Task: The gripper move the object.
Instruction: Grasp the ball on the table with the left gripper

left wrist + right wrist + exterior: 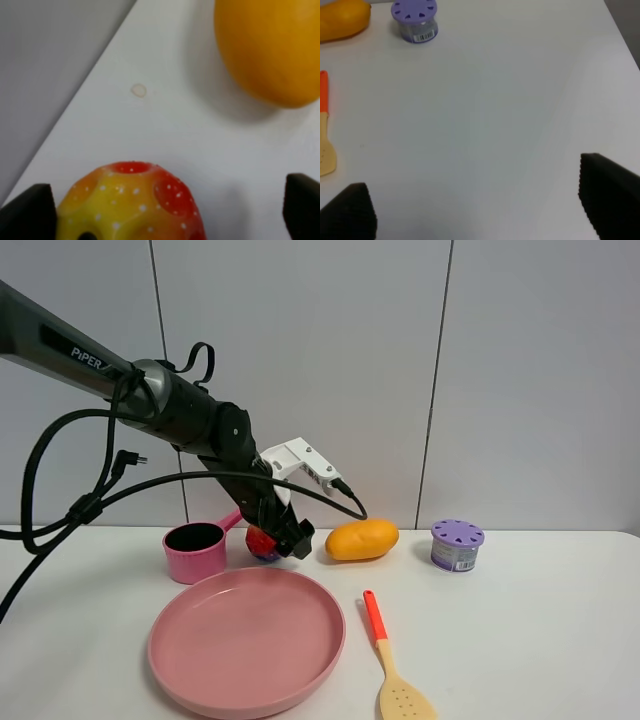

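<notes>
White tabletop before grey wall panels, with toy fruit slightly left of centre, between pink cup and mango, set inside wide-spread jaws of left gripper, unclamped; right gripper well off, jaws likewise apart.

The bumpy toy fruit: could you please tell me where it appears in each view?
Exterior high: bumpy toy fruit, between the pink cup and the orange mango.
Left wrist: close up, inside the open left gripper.
Right wrist: not in it.
Shared landmark: the orange mango, in all three views.
</notes>
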{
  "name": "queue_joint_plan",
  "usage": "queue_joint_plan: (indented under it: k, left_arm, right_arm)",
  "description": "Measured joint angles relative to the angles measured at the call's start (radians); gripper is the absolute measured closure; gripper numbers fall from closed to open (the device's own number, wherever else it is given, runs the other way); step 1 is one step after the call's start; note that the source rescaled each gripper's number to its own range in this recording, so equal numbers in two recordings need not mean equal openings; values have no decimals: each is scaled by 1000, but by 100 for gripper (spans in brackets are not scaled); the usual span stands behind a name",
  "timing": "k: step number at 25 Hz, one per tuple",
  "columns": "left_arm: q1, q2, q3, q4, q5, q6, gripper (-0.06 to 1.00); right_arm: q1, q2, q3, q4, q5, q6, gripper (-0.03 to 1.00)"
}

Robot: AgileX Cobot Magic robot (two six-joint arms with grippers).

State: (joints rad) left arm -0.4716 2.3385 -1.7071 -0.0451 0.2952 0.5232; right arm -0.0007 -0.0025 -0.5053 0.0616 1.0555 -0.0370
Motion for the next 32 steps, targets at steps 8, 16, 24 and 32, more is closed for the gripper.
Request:
queue_joint_plan:
  k: [8,16,24,32]
  left_arm:
    - [2,7,0,39,-7,0,-5]
    - [2,5,0,75,-7,0,-1]
    - [2,-20,1,139,3,0,0]
    - [0,-35,1,141,3,0,0]
  right_arm:
    - [0,0,0,0,0,0,-3]
    - [0,0,0,0,0,0,-3]
    - [0,0,0,0,0,0,-3]
    - [0,0,0,0,0,0,-3]
